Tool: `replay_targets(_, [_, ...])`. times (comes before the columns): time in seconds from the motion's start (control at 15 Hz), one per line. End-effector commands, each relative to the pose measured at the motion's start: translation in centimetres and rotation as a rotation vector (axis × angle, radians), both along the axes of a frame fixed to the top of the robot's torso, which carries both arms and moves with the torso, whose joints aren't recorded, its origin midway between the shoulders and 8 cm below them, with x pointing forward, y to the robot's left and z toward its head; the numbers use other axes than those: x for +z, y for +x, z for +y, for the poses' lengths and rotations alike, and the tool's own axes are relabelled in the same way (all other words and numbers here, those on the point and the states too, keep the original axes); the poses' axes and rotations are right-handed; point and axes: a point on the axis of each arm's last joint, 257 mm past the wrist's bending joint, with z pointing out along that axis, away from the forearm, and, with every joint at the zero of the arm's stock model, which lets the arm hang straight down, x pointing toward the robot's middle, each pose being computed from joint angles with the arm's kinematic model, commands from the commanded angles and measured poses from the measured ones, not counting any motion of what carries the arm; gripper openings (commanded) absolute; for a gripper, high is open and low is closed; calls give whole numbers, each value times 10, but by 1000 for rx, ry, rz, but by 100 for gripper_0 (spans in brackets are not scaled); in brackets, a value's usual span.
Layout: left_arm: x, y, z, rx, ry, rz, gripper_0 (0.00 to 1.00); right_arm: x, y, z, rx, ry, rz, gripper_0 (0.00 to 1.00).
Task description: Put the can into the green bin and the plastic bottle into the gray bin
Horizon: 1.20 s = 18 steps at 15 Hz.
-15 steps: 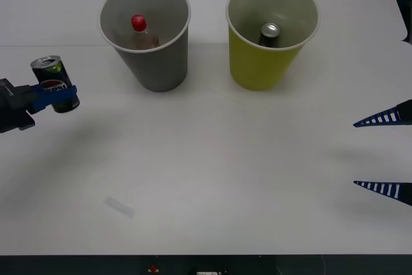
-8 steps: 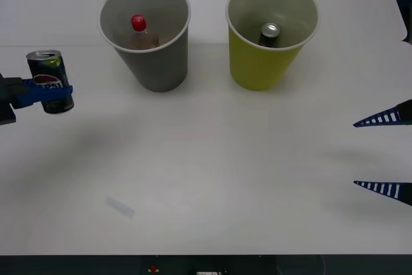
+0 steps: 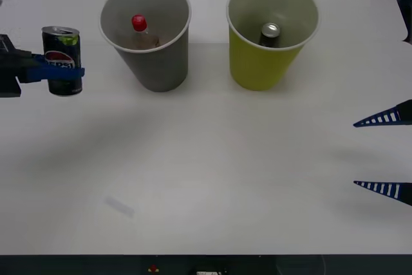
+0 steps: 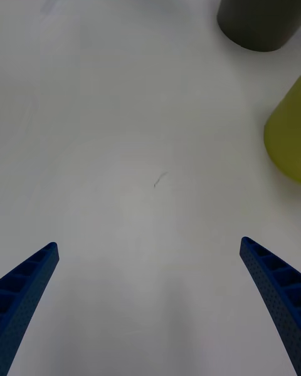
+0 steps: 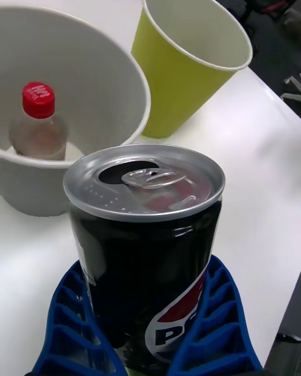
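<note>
Plastic bottle [image 3: 139,30] already in gray bin [image 3: 161,62]; I hold the can [image 3: 62,59] w/ left pincer [image 3: 61,75] pinching it, far left; green bin [image 3: 261,62] is next.

- White table [image 3: 212,178], matte surface.
- Gray bin [image 3: 154,62], upright at rear, left of centre.
- Green bin [image 3: 261,62], upright beside it, apart.
- Faint gray smudge [image 3: 120,207] near the front edge.

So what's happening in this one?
The left claw is shut on the can, holding it upright off the table at the far left, beside the gray bin. The bottle already stands in the gray bin. The green bin holds another can. The right claw waits open at the right edge.
</note>
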Motion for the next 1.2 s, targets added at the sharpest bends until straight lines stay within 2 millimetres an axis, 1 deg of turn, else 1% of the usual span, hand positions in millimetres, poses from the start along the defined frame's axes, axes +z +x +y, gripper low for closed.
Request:
replay_targets(0.07, [8,15,-27,-18,41,-6,0,0,0,0,0,0,0,100])
replay_targets(0.2, [13,26,-47,-27,68,-16,0,0,0,0,0,0,0,100])
replay_targets(0.33, [23,34,-65,-39,118,-39,0,0,0,0,0,0,0,100])
replay_targets(0.47, [36,42,-85,-37,162,-38,0,0,0,0,0,0,0,100])
replay_targets(0.6, [59,54,-110,-35,171,-100,0,0,0,0,0,0,0,100])
replay_targets(0.73, [63,60,-134,-52,217,-133,0,0,0,0,0,0,0,100])
replay_targets(0.93, [67,75,-177,-85,267,-143,0,0,0,0,0,0,0,100])
replay_targets(1.13, [79,90,-224,-95,328,-175,0,0,0,0,0,0,0,100])
replay_targets(1.2, [78,92,-233,-101,330,-164,0,0,0,0,0,0,0,100])
